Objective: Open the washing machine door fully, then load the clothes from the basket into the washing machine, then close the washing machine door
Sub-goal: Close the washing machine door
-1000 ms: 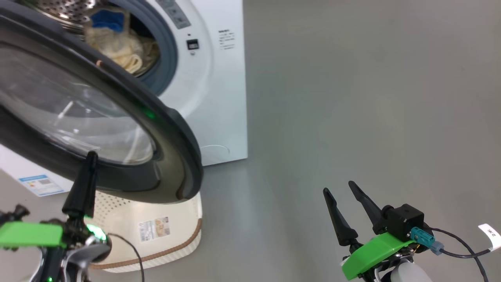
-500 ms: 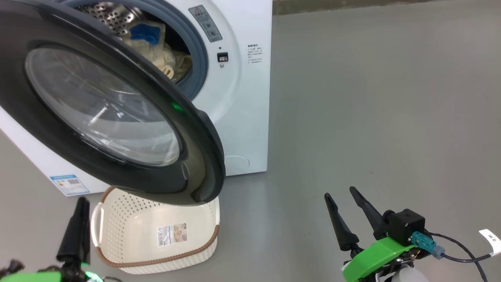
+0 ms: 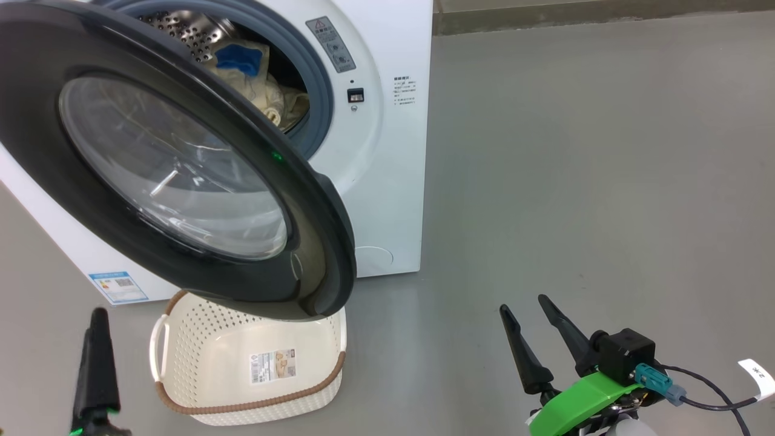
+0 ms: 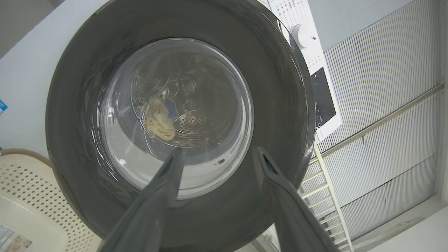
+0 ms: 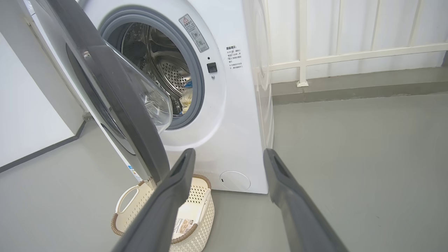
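Clothes (image 3: 257,91) inside washing machine (image 3: 387,181), upper left; washing machine door (image 4: 70,105) beyond left gripper (image 4: 218,154), upper left; this and right gripper (image 3: 524,303) agape, holding nothing.

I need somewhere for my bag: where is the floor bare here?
The grey floor right of the washing machine, ahead of the right gripper, is bare. It is crowded under the open door, where the basket sits.
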Controlling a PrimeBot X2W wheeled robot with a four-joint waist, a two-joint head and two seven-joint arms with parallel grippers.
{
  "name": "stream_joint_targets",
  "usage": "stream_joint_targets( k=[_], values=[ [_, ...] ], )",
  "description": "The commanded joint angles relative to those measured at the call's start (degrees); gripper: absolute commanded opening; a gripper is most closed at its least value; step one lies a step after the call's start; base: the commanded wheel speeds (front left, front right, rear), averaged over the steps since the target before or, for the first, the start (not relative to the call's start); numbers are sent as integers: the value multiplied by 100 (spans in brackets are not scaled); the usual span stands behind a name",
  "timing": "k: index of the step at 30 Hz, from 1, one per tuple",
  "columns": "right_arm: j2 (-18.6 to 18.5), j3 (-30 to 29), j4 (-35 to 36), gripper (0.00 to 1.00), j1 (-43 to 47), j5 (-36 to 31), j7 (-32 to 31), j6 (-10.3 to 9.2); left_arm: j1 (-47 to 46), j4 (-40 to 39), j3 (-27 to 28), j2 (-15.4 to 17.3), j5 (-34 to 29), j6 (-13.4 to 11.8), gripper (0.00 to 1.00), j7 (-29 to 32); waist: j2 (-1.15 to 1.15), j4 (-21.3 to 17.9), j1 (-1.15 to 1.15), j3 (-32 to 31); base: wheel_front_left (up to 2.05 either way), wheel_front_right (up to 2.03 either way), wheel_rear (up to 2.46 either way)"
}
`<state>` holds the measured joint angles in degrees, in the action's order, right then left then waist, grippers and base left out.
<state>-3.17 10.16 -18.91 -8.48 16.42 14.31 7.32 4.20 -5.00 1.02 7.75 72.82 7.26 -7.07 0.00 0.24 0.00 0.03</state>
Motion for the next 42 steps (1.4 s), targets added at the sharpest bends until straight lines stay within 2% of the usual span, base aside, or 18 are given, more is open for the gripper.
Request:
stream_joint_targets(
  k=[1,5,7,13,19,22,26,32,42],
  values=[
    [29,136,149,100,-74,7,69,17,-69,-120,86,209,-156,23,100,-176,0,-4,0,-2,0,0,0],
    [29,143,152,100,-79,4,69,17,-9,151,-294,592,-776,23,100,-701,0,-17,0,-4,0,0,0],
    [29,136,148,100,-78,-1,69,17,18,447,-404,867,-1609,23,100,-770,0,-23,0,-7,0,0,0],
    [29,113,149,100,-83,-29,69,17,-76,593,62,463,-3193,23,100,-790,0,-37,0,2,0,0,0],
    [29,114,163,100,-95,-36,69,17,76,646,284,327,-4912,23,100,-792,0,-71,0,18,0,0,0],
    [29,109,165,100,-90,-39,69,17,134,661,445,152,-5522,19,100,-792,0,-83,0,18,0,0,0],
    [29,104,164,100,-93,-44,69,17,239,725,599,-65,-6010,20,100,-792,0,-103,0,22,0,0,0],
    [29,99,156,100,-93,-69,69,17,289,887,708,-214,-6394,21,100,-792,0,-116,0,30,0,0,0],
    [29,100,159,100,-91,-102,69,17,233,952,803,-327,-6532,22,100,-793,0,-124,0,48,0,0,0]
  ],
)
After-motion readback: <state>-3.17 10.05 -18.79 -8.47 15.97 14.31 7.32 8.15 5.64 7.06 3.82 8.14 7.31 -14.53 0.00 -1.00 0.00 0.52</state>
